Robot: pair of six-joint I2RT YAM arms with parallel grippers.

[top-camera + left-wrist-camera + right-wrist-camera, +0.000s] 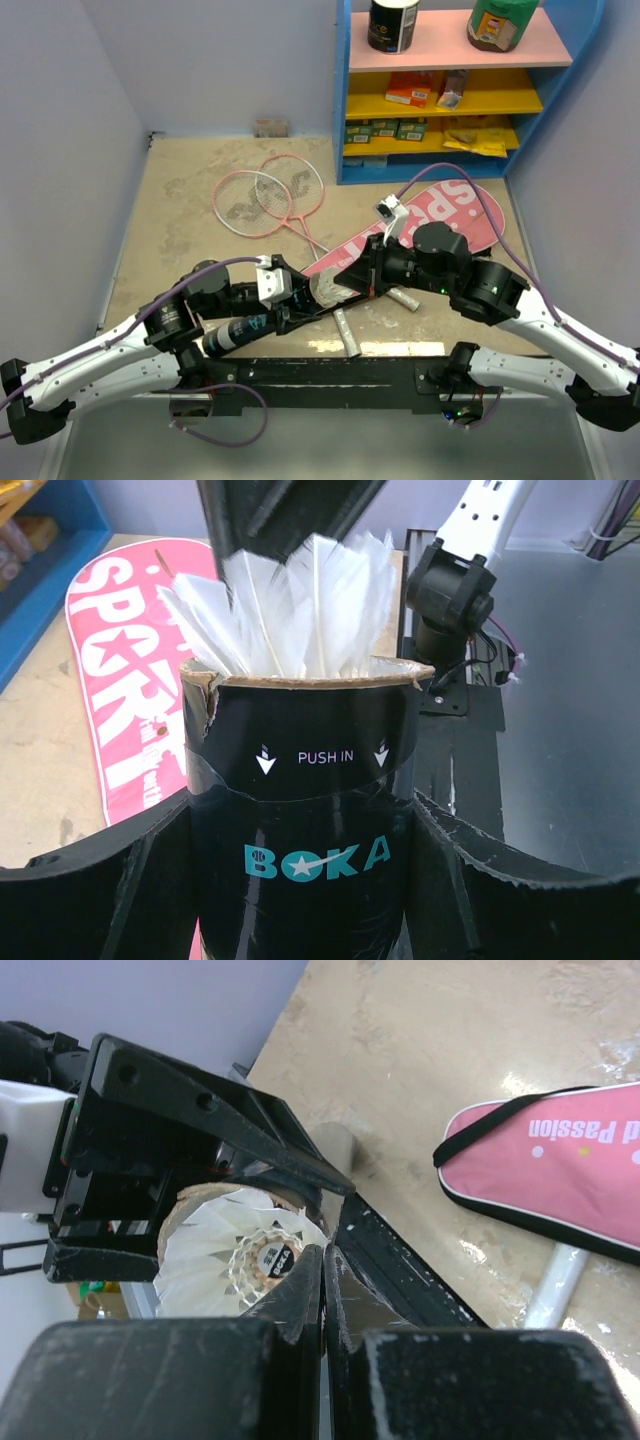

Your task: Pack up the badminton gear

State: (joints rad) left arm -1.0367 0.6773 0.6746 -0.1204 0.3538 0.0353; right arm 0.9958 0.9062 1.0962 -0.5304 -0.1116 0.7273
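Foreground, left wrist view: both left fingers (90, 900) press against the sides of the black shuttle tube (300, 770) at the level of its "BOKA" lettering, so the left gripper (300, 880) is clamped around the tube. The tube's open mouth, its cardboard rim torn at one side, holds a white feather shuttlecock (300, 610), cork end inside and feathers projecting.

Right wrist view: the right gripper (322, 1265) has its fingers pressed together, with the tips at the rim of the feather skirt. Whether a feather is nipped between them cannot be told.

Top view: the two grippers meet above the near part of the table (180, 210). The tube lies roughly level, its mouth turned toward the right arm. The pink bag (470, 215), lettered "SPORT", lies flat on the table beyond the right arm, near the foot of the blue shelf unit (343, 100). Two rackets (265, 195) lie with heads overlapping to the left of the bag, apart from both grippers.
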